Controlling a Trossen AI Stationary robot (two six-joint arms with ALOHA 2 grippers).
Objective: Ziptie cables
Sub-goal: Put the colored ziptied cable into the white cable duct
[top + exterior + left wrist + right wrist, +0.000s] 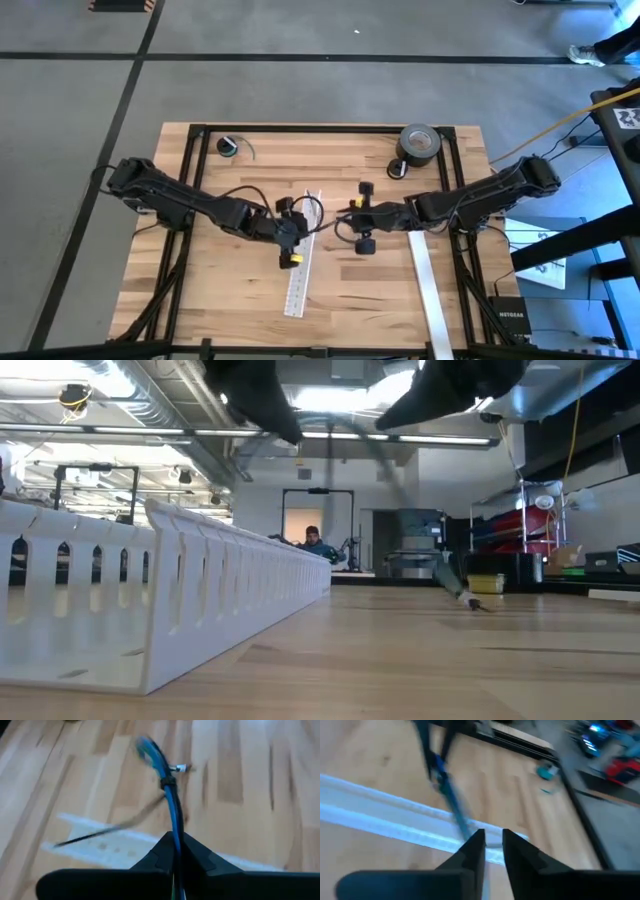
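The cables form a thin bundle held up over the middle of the table, between my two grippers. A black ziptie rings the bundle, and its thin tail trails off to one side. My left gripper comes in from the table's left and is shut on the bundle. Opposite it is my right gripper, whose fingers stand a small gap apart. The bundle runs up to one of its fingertips. My left gripper pinches the cable bundle between its two fingers, a short way from the ziptie band. It comes slanting down from the table's left. The bundle runs on past the fingertips, clear of the table. My right gripper: I cannot tell whether its fingertip touches the bundle's end.
A long white slotted strip lies on the table under the grippers. A second white strip lies to the right. A dark tape roll and a small round coil sit near the far edge. A black frame borders the table.
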